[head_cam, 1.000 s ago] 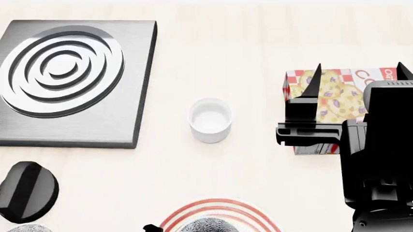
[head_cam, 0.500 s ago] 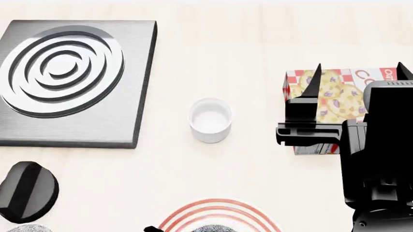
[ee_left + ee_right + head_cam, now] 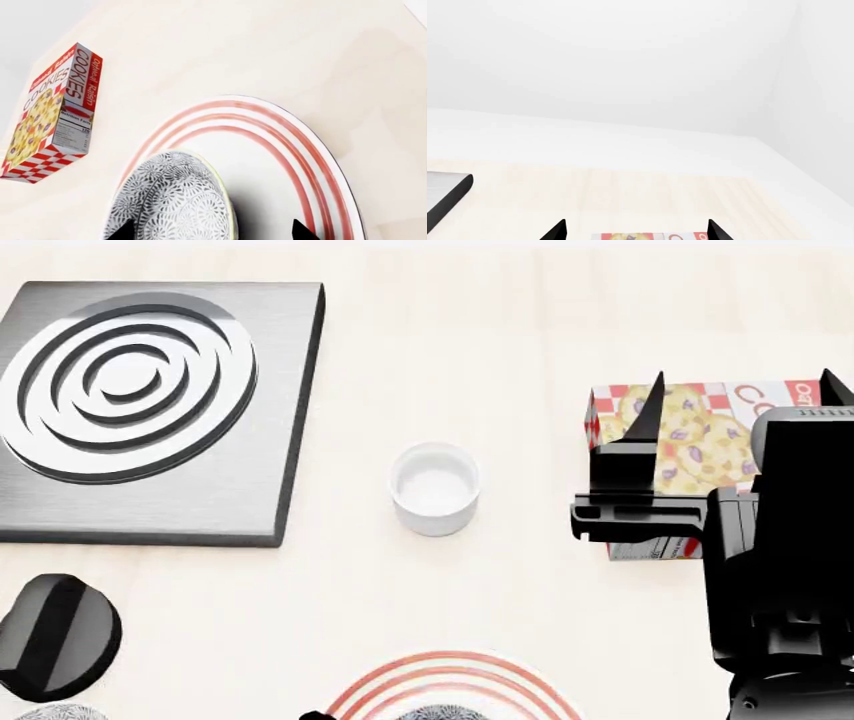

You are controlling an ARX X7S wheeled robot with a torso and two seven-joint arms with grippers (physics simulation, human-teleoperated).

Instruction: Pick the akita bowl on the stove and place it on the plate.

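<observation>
**Akita bowl was sitting on the plate, left end effector let go**

Left wrist view: the akita bowl (image 3: 175,200) sat on the plate (image 3: 313,165), inside the red rings and off to one side of the middle. White with a tight grey-black crackle all over, deep and round. The left end effector (image 3: 213,232) was spread wide. One tip was in front of the bowl's wall and the other over bare plate, and I couldn't tell if either touched. Cookie box (image 3: 53,115) lay well apart on the counter (image 3: 267,50).

My guess is it's glazed, stiff, light, slick and chippable, so pinch across the rim and don't drop it.

Head view: the stove (image 3: 267,490) at upper left had nothing on it. The knob (image 3: 54,635) was at lower left and the white cup (image 3: 434,488) mid-frame. Only slivers of plate and bowl showed at the bottom edge.

Right wrist view: the right end effector (image 3: 635,230) was released and empty, above the cookie box.
</observation>
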